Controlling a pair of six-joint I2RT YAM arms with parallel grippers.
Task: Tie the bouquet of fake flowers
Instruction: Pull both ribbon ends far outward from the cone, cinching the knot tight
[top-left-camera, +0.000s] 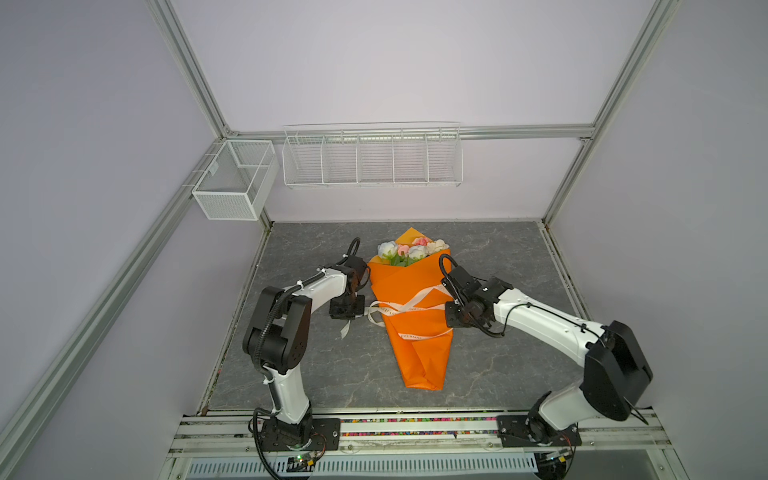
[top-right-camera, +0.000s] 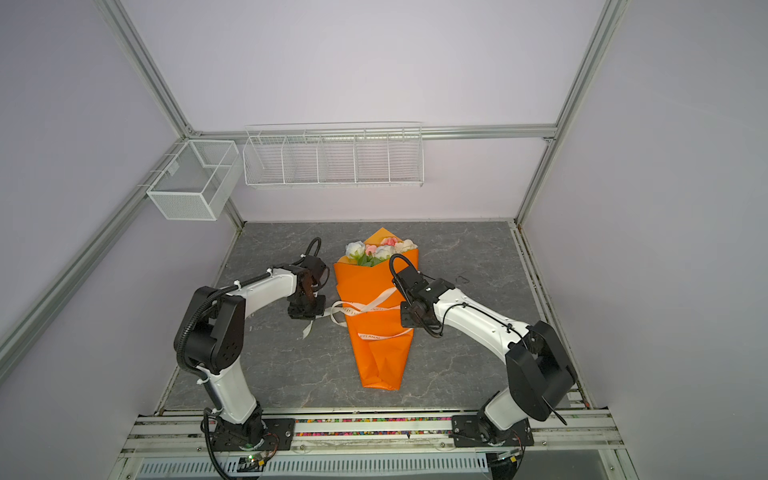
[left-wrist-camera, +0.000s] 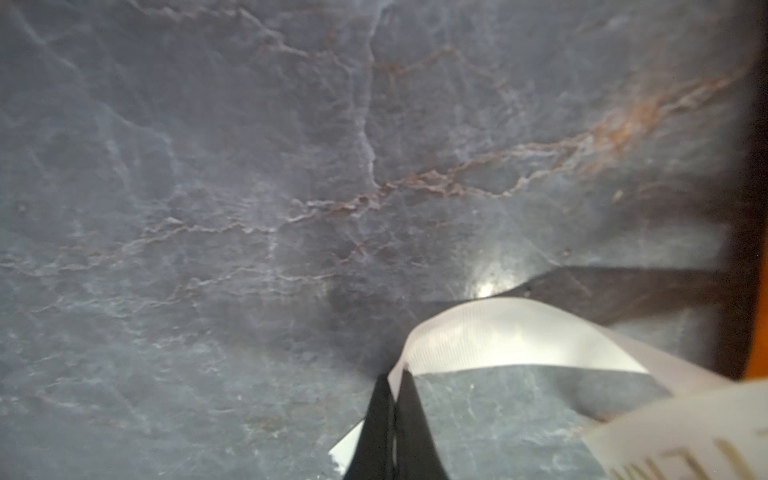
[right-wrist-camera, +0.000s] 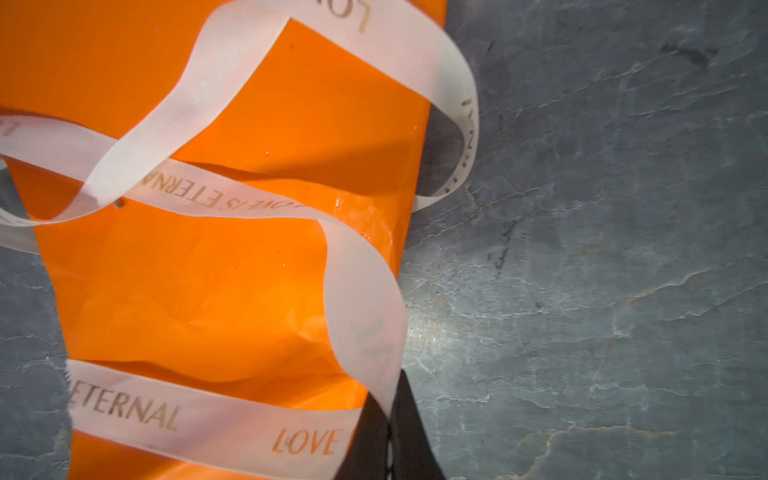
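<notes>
Grey stone table (top-left-camera: 498, 270), bouquet (top-left-camera: 409, 249) lying at its middle, wrapped in orange paper (top-left-camera: 415, 353). My left gripper (left-wrist-camera: 394, 378) and right gripper (right-wrist-camera: 388, 411) each pinch ribbon (right-wrist-camera: 249, 199). It loops the paper loosely, perhaps crossed once; pulling tight and knotting remain.

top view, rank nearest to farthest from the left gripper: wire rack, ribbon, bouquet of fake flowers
1. ribbon: pinched in the shut left gripper
2. bouquet of fake flowers: blooms right of it, farther back
3. wire rack: up on the back wall
</notes>
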